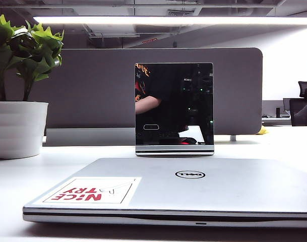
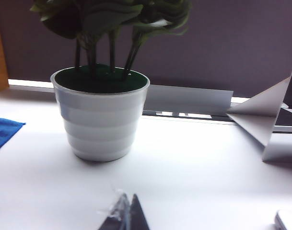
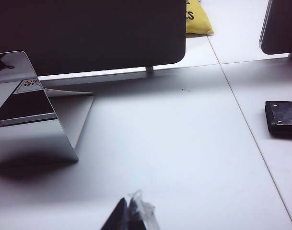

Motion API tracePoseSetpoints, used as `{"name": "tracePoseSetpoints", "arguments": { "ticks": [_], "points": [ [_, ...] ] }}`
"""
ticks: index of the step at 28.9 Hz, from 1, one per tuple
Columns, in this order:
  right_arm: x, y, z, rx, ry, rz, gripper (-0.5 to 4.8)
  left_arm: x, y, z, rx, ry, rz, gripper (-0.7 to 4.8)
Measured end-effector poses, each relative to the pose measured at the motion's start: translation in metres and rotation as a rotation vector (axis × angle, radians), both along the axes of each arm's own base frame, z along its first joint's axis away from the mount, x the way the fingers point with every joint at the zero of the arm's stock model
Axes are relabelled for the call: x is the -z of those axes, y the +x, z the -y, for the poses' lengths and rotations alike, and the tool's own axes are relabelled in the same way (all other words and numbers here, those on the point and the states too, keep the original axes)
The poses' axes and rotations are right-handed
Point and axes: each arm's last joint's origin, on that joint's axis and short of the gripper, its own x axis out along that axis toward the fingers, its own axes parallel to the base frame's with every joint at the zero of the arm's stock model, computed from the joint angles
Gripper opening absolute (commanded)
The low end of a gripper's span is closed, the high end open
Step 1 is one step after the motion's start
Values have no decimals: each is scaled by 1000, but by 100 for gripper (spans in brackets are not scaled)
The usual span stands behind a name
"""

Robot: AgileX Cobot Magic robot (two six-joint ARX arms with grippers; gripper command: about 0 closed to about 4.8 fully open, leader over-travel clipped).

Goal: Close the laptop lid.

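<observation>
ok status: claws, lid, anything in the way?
Left claw shut, off the laptop near the plant pot. Right claw shut over bare table by the mirror panel. Laptop lid down flat. Nothing obstructing.

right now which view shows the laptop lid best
The exterior view: the laptop lid lies shut, logo and sticker up. The left wrist view shows perhaps a corner; the right wrist view shows only a reflection in the mirror panel. Left gripper and right gripper hover clear.

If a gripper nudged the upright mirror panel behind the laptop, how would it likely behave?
The mirror panel probably tips easily: tall, thin, on a folded stand. Its glossy face looks slippery and perhaps fragile. Left gripper and right gripper are both away from it.
</observation>
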Motion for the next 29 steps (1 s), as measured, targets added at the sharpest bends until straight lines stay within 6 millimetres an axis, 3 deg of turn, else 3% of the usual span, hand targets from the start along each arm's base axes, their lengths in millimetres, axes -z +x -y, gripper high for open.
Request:
{"name": "tracePoseSetpoints", "arguments": {
  "ticks": [29],
  "points": [
    [0,0,0,0,0,0,-4,0,0,0,1,23,2,-5]
  ]
}}
